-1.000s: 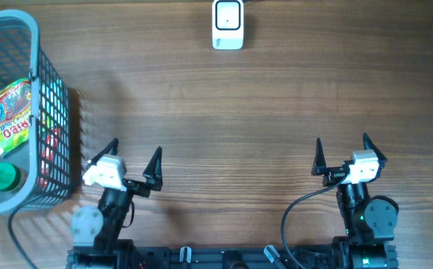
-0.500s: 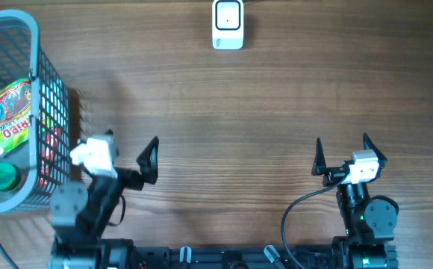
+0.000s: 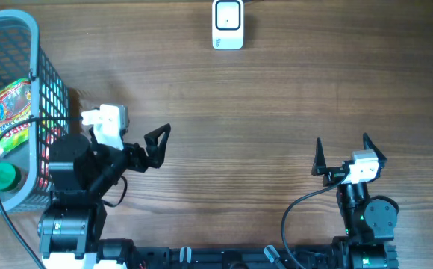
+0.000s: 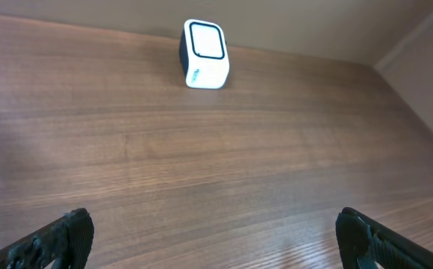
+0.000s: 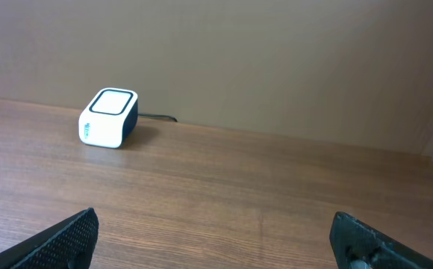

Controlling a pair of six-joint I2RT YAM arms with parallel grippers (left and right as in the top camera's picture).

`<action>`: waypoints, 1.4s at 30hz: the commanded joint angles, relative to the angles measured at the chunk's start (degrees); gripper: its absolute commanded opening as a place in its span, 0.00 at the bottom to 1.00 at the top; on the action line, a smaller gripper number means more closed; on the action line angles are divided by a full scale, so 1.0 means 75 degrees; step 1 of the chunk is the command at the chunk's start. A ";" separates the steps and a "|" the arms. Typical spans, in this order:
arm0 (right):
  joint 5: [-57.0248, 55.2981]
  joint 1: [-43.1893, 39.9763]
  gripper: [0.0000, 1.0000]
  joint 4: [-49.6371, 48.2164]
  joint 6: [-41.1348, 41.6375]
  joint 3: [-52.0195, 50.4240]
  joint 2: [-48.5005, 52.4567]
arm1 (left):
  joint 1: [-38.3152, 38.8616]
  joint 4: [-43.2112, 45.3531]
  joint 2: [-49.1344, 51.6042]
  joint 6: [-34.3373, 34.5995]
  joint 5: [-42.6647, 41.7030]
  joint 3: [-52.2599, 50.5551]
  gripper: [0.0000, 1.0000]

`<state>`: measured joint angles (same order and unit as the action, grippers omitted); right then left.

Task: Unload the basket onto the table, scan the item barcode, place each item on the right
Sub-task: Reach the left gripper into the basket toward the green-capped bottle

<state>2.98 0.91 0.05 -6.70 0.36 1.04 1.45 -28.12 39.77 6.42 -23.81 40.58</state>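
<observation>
The white barcode scanner (image 3: 228, 24) stands at the table's far edge, near the middle; the left wrist view (image 4: 204, 54) and the right wrist view (image 5: 109, 118) both show it far ahead. The items lie in the grey basket (image 3: 33, 45) at the left: a colourful snack bag (image 3: 11, 112), a green-capped thing (image 3: 4, 177) and something red behind the mesh. My left gripper (image 3: 131, 128) hangs open and empty beside the basket's right wall, with only bare wood between its jaws (image 4: 213, 232). My right gripper (image 3: 342, 142) rests open and empty at the front right (image 5: 213, 228).
A black cable runs from the scanner's back toward the wall (image 5: 157, 117). The basket's mesh wall (image 3: 52, 127) stands close to the left arm. Wooden tabletop (image 3: 261, 112) stretches between the grippers and the scanner.
The left arm has risen and moved forward, its gripper turning and staying open. The right arm has not moved.
</observation>
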 commanded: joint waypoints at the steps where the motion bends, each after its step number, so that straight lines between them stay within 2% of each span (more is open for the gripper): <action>1: 0.0006 -0.0017 1.00 -0.0012 0.0093 -0.0006 -0.0058 | 0.0026 -0.0003 -0.0015 0.0061 -0.0224 0.0137 1.00; 15: 0.0006 -0.0017 1.00 -0.0012 0.0090 -0.0006 -0.0058 | 0.0026 -0.0006 -0.0015 0.0064 -0.0224 0.0198 1.00; 26: 0.0006 -0.0017 0.99 -0.0015 0.0090 -0.0006 -0.0058 | 0.0017 -0.0023 0.0303 0.0070 -0.0219 0.1087 1.00; 39: 0.0006 -0.0017 1.00 -0.0012 0.0093 -0.0006 -0.0058 | 0.0012 -0.1323 0.2655 0.0073 0.0393 0.3995 1.00; 42: 0.0006 -0.0017 1.00 -0.0012 0.0087 -0.0009 -0.0058 | -0.0108 -0.1349 0.2908 0.0428 0.0787 0.4619 1.00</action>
<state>2.98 0.91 0.05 -6.70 0.36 1.04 1.43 -38.22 60.12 6.85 -21.26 69.60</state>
